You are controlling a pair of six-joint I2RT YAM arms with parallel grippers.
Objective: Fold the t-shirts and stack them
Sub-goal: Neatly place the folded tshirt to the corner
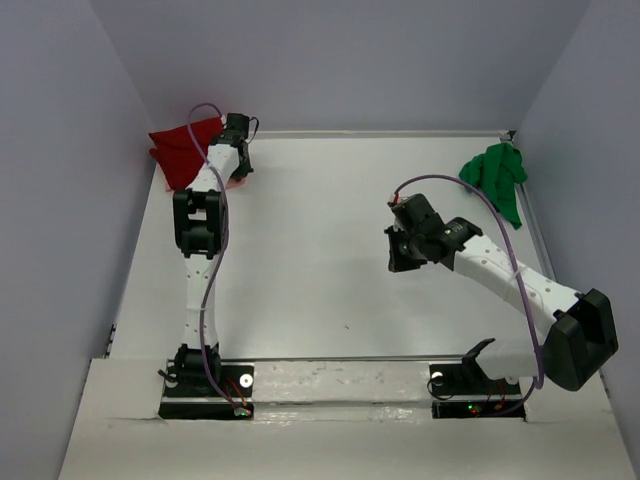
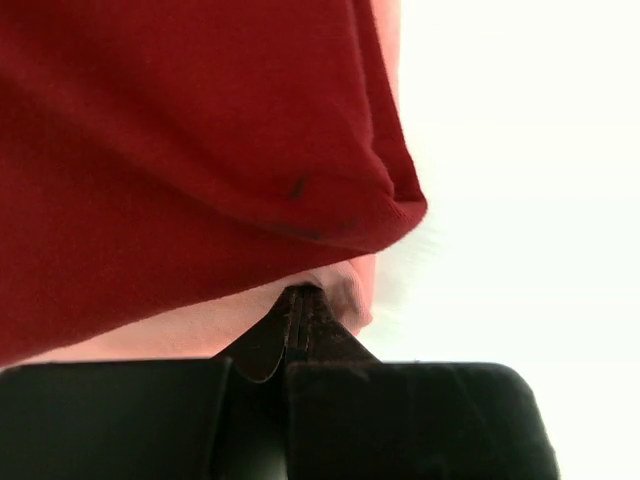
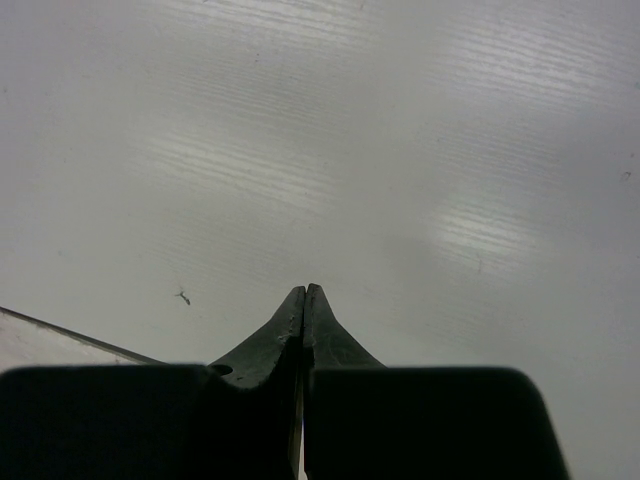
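Note:
The dark red t-shirt (image 1: pixel 178 150) lies bunched at the table's far left corner, on top of the pale salmon pink t-shirt (image 1: pixel 236 183), of which only an edge shows. In the left wrist view the red shirt (image 2: pixel 180 150) overhangs the pink one (image 2: pixel 150 335). My left gripper (image 2: pixel 300 290) is shut with its tips pinching a fold of pink cloth just under the red shirt's hem; it also shows in the top view (image 1: pixel 232 135). The bright green t-shirt (image 1: pixel 495 175) lies crumpled at the far right. My right gripper (image 3: pixel 304 290) is shut and empty above bare table, left of the green shirt (image 1: pixel 400 262).
Grey walls close in the white table (image 1: pixel 330 260) on the left, back and right. The near edge (image 3: pixel 60 330) of the table shows at the lower left of the right wrist view.

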